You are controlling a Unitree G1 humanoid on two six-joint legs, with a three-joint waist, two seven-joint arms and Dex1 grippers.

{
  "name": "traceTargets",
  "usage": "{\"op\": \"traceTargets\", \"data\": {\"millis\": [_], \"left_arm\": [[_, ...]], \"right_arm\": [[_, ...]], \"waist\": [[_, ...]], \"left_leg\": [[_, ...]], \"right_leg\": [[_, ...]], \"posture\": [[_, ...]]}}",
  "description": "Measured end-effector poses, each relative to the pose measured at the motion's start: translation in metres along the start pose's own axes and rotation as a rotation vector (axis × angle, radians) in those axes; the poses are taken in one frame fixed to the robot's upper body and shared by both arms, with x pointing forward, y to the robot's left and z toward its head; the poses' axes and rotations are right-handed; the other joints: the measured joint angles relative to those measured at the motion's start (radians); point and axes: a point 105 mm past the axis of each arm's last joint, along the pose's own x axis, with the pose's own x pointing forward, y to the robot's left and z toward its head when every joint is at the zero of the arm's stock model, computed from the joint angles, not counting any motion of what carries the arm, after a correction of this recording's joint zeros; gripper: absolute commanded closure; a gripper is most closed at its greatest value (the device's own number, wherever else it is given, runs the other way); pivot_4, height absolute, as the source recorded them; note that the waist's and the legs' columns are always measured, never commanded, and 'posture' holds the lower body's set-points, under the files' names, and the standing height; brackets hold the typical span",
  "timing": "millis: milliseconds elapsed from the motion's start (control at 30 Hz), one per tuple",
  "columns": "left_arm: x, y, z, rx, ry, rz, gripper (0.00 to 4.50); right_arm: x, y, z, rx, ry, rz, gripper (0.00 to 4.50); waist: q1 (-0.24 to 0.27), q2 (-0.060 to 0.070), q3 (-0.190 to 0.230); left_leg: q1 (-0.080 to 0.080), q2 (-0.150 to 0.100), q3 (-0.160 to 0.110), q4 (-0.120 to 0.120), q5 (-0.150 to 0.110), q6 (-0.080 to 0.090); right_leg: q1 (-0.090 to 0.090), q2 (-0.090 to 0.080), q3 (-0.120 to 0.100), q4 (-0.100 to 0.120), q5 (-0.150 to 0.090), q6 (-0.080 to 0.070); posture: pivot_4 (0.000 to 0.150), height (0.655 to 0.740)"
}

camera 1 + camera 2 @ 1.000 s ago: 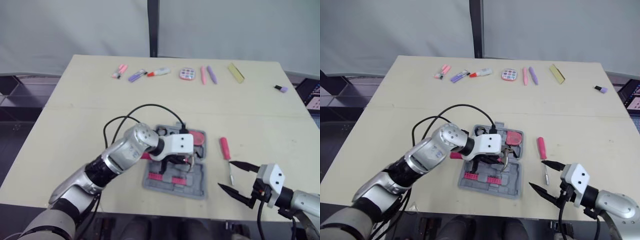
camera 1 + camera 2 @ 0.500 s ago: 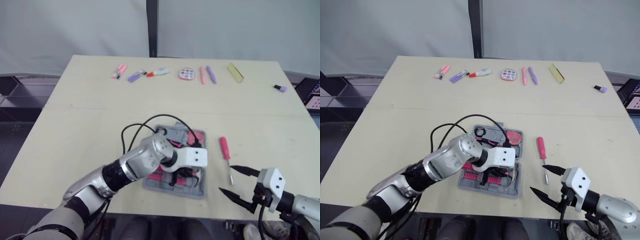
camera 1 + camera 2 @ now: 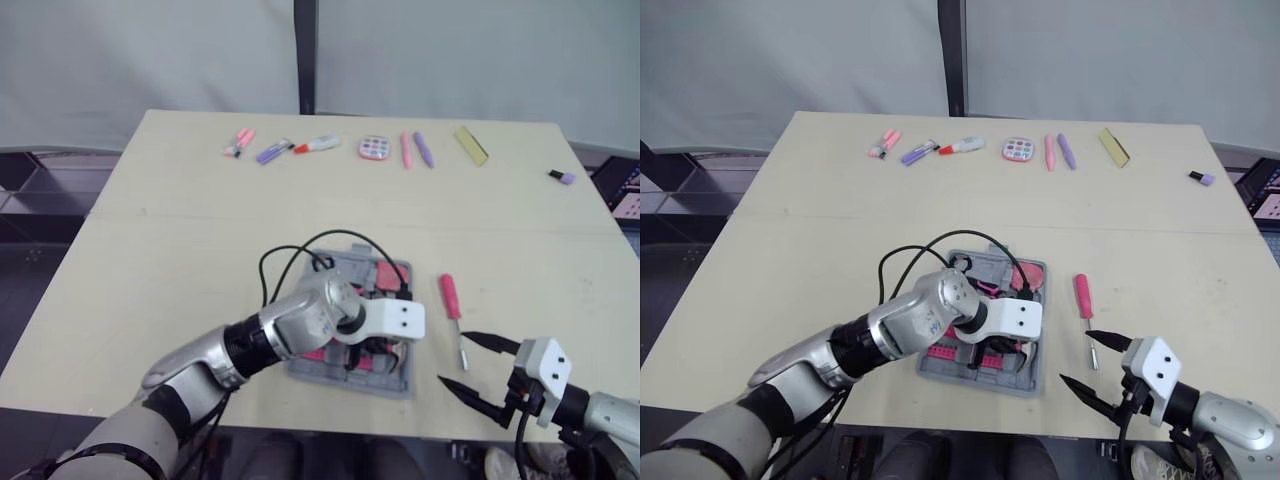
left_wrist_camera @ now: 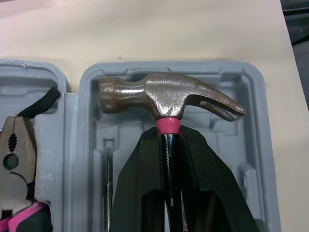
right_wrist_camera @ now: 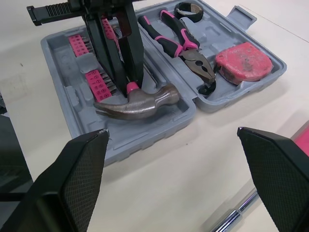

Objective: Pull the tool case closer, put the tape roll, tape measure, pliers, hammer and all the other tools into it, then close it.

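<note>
Inside, the tool case holds one hammer, one pliers

**Beige table before a grey backdrop**

Across the middle of the frame, evenly lit, matte, pale. Along the top, plain grey-white, split at centre by a dark upright post. At the left edge, dark floor.

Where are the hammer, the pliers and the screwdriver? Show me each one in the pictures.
hammer (image 5: 140, 102): right wrist view, on its metal head.
pliers (image 5: 199, 66): right wrist view, on the metal nose.
screwdriver (image 3: 449, 296): left eye view, on its pink handle.
</note>
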Motion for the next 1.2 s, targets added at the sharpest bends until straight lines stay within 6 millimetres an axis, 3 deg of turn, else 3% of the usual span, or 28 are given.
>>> {"op": "traceTargets", "data": {"millis": [367,600,767,800,900,1000,1200], "left_arm": [[0.005,0.001,-0.001,0.026,0.016,-0.002,4.45],[0.002,0.001,0.005,0.013,-0.006,0.0,1.19],[-0.013,0.005,0.018,-0.027,-0.068,0.024,1.19],[-0.016,0.005,0.022,-0.039,-0.089,0.026,1.81],[-0.028,0.008,0.039,-0.075,-0.192,0.035,3.07],[-0.04,0.019,0.04,-0.112,-0.261,0.091,4.48],[-0.065,0.046,0.037,-0.211,-0.466,0.193,4.48]], "right_arm": [[0.0,0.003,0.001,0.002,-0.004,-0.012,0.0],[0.0,0.003,0.0,0.006,-0.003,-0.018,0.0],[0.0,0.003,0.001,0.005,-0.005,-0.018,0.0],[0.0,0.003,0.001,0.003,-0.006,-0.018,0.0],[0.001,0.002,0.002,-0.001,-0.01,-0.019,0.0],[0.001,0.001,0.004,-0.006,-0.015,-0.019,0.0],[0.001,0.001,0.003,-0.006,-0.014,-0.019,0.0]], "waist": [[0.0,0.0,0.0],[0.0,0.0,0.0],[0.001,0.0,0.0],[0.001,0.0,0.0],[0.0,0.0,0.0],[-0.001,0.0,0.0],[-0.001,0.0,0.0]], "left_leg": [[0.0,0.0,0.0,0.0,0.0,0.0],[0.0,0.0,0.0,0.0,0.0,0.0],[0.0,0.0,0.0,0.0,0.0,0.0],[0.0,0.0,0.0,0.0,0.0,0.0],[0.0,0.0,0.0,0.0,0.0,0.0],[0.0,0.0,0.0,0.0,0.0,0.0],[0.0,0.0,0.0,0.001,0.0,0.0]], "right_leg": [[0.0,0.0,0.0,0.0,0.0,0.0],[0.0,0.0,0.0,0.0,0.0,0.0],[0.0,0.0,0.0,0.0,0.0,0.0],[0.0,0.0,0.0,0.001,0.0,0.0],[0.0,0.0,0.0,0.001,0.0,0.0],[0.0,0.0,0.0,0.0,0.0,0.0],[0.0,0.0,-0.001,0.001,0.0,0.0]], "posture": [[0.15,0.7134],[0.15,0.7134],[0.15,0.7134],[0.15,0.7134],[0.15,0.7134],[0.15,0.7134],[0.15,0.7134]]}}
